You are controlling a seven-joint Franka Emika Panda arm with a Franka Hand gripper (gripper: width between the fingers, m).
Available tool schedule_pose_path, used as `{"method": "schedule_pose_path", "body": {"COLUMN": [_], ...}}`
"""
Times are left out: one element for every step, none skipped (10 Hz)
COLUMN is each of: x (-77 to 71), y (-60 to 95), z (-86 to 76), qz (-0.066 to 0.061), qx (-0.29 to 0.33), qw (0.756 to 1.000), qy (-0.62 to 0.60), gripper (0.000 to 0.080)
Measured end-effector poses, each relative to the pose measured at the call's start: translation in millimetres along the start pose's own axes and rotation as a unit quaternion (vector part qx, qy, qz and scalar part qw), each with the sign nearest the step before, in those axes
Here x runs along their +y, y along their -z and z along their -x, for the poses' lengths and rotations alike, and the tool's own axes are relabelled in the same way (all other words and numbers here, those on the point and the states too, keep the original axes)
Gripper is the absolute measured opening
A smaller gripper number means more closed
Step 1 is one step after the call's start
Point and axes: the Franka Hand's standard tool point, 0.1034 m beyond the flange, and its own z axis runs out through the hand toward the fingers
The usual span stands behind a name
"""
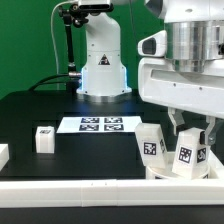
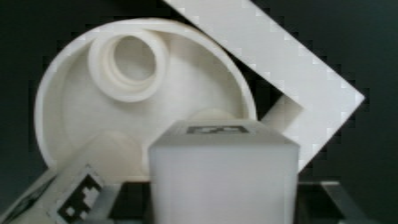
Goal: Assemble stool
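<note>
My gripper is shut on a white blocky stool leg with a black-and-white tag, held upright at the exterior view's right. In the wrist view the leg fills the space between my gripper's dark fingers. Behind it lies the round white seat with a ring-shaped socket. The seat's rim shows low under the held leg. A second tagged leg stands just beside the held one and also shows in the wrist view.
The marker board lies mid-table before the robot base. One loose leg stands at the left, the border rail's end at the left edge. A white border rail runs along the front; its corner lies beside the seat.
</note>
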Motion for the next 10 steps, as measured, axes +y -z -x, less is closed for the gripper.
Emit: {"method": "schedule_pose_path", "body": {"x": [-0.6, -0.6, -0.9, -1.4, -1.6, -1.9, -2.1, -2.2, -2.3, -1.4], "y": [0.2, 0.3, 0.4, 0.3, 0.2, 0.3, 0.3, 0.3, 0.2, 0.8], "z": [-0.2, -0.6, -0.2, 0.1, 0.6, 0.6, 1.0, 1.3, 1.8, 2.3], "qz": [-0.005, -0.007, -0.008, -0.008, -0.008, -0.008, -0.009, -0.008, -0.008, -0.003], "qx": [-0.005, -0.008, -0.012, -0.013, -0.014, -0.015, -0.018, -0.018, -0.018, -0.02], "qw": [0.999, 0.998, 0.995, 0.991, 0.987, 0.983, 0.976, 0.972, 0.971, 0.974], "qy": [-0.041, -0.063, -0.1, -0.136, -0.157, -0.18, -0.218, -0.234, -0.237, -0.224], "gripper": [0.0338, 0.0338, 0.0338, 0.0338, 0.0338, 0.0338, 0.0338, 0.0338, 0.0338, 0.0417]}}
